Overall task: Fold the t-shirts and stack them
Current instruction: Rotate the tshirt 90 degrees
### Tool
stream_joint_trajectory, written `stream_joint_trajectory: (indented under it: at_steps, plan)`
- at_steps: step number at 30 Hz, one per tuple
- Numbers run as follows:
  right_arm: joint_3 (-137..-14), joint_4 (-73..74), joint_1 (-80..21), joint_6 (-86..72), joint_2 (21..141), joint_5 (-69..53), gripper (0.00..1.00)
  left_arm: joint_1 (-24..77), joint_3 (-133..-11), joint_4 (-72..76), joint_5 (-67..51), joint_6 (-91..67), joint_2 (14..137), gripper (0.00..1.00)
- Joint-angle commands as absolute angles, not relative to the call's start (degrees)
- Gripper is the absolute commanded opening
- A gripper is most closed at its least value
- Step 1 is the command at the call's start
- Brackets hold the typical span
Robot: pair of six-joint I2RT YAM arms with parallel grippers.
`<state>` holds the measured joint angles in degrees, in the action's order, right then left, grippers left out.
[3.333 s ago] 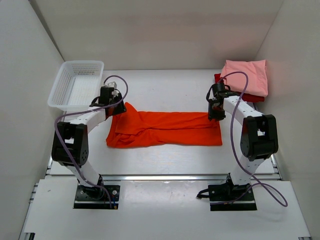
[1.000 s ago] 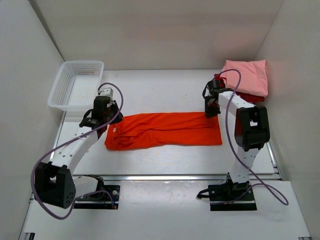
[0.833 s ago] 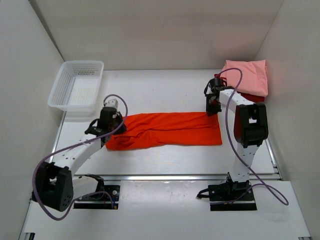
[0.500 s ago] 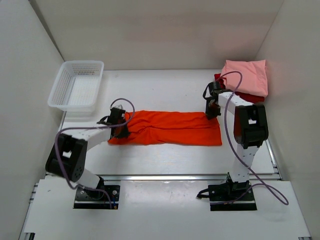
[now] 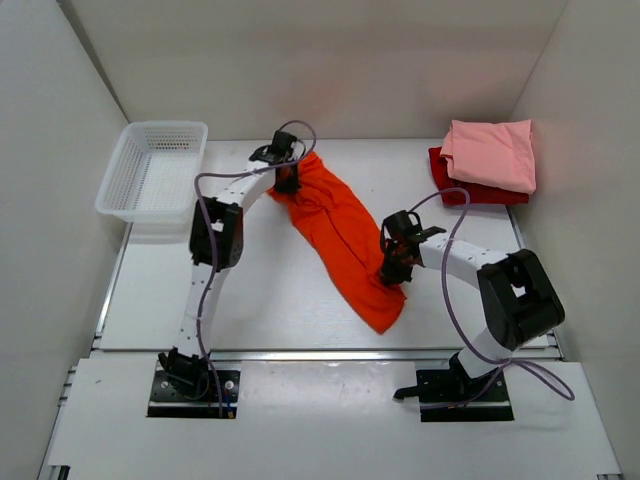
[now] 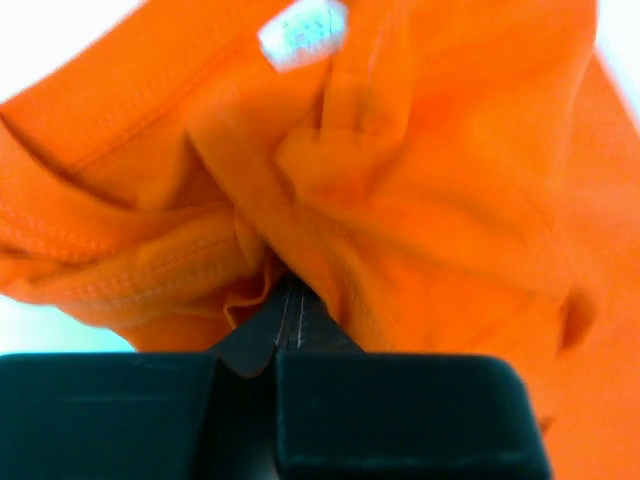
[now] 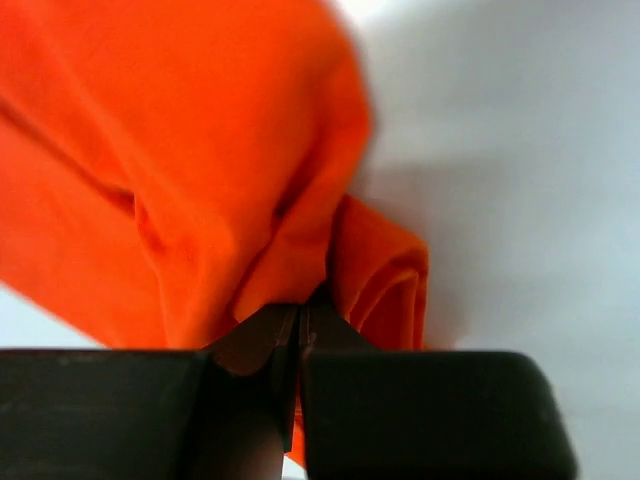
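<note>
Noted: left gripper (image 5: 286,176) and right gripper (image 5: 392,268) each clamped shut on a thin pinch of the orange shirt (image 5: 340,230), slung diagonally across the table (image 5: 250,300); risk: pulled taut, cloth could slip a jaw, collapsing the fold.

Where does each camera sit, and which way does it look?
Top external: above and behind the arm bases, looking down on the table; both arms show, left gripper and right gripper shut on the orange t-shirt.
Left wrist: on the left arm's wrist, looking along its fingers into orange cloth.
Right wrist: on the right arm's wrist, looking along its fingers at bunched cloth and table.
Shared: all three show the orange t-shirt.
</note>
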<state>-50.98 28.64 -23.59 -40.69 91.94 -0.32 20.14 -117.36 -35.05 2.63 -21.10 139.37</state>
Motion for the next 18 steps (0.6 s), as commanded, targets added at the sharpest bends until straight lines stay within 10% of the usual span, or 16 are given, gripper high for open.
stream_joint_trajectory:
  at_steps: [1, 3, 18]
  plan:
    - [-45.7, 27.4, -29.9, -52.5, 90.8, -3.6, 0.0, 22.4, -139.2, -53.2, -0.3, -17.3, 152.7, 0.0]
    - [-42.6, 23.9, -33.7, -57.0, 89.5, -6.0, 0.0, 22.3, -152.8, -58.1, -3.0, -18.1, 157.8, 0.0]
    - [-30.7, 16.4, -40.9, -66.4, 84.1, -14.3, 0.0, 17.7, -146.9, -41.3, -4.1, -25.2, 155.8, 0.0]
